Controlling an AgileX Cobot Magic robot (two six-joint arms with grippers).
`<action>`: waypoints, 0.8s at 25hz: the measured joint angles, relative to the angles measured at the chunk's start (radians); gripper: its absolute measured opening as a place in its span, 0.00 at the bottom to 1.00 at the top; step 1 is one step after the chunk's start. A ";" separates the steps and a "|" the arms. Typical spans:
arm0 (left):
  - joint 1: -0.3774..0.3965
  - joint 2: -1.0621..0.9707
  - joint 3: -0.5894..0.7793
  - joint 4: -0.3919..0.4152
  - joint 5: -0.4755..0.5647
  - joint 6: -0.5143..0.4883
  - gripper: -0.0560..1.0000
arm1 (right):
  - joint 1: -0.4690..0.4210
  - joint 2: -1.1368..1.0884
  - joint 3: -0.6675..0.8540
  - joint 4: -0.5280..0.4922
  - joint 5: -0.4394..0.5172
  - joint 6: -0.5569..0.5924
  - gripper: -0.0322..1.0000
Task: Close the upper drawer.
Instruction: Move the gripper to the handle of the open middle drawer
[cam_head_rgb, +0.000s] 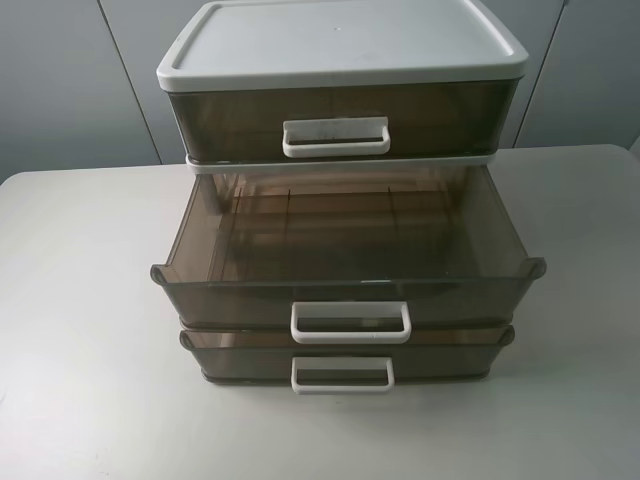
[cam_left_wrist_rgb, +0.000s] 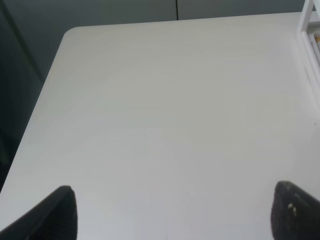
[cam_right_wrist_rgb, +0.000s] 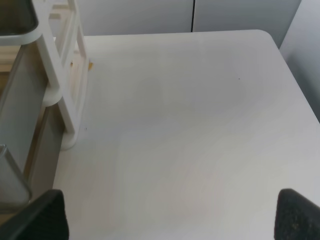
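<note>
The upper drawer (cam_head_rgb: 350, 262) is the middle one of a white-topped unit (cam_head_rgb: 340, 40). It is smoky-brown, empty and pulled far out, with its white loop handle (cam_head_rgb: 351, 323) facing the front. Neither gripper shows in the exterior high view. In the left wrist view my left gripper (cam_left_wrist_rgb: 172, 215) is open over bare table, its dark fingertips (cam_left_wrist_rgb: 55, 215) wide apart, with the unit's white edge (cam_left_wrist_rgb: 311, 30) off to one side. In the right wrist view my right gripper (cam_right_wrist_rgb: 170, 217) is open over bare table, beside the unit's white frame (cam_right_wrist_rgb: 65, 85).
The taller drawer (cam_head_rgb: 335, 120) under the lid is shut. The lowest drawer (cam_head_rgb: 345, 362) is also pulled out, a little less far. The unit stands on a white table (cam_head_rgb: 80, 300) in front of grey cabinet doors.
</note>
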 joint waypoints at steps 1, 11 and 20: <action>0.000 0.000 0.000 0.000 0.000 0.000 0.76 | 0.000 0.000 0.000 0.000 0.000 0.000 0.64; 0.000 0.000 0.000 0.000 0.000 0.000 0.76 | 0.000 0.000 0.000 0.000 0.000 0.000 0.64; 0.000 0.000 0.000 0.000 0.000 0.000 0.76 | 0.000 0.000 0.000 0.004 0.000 0.002 0.64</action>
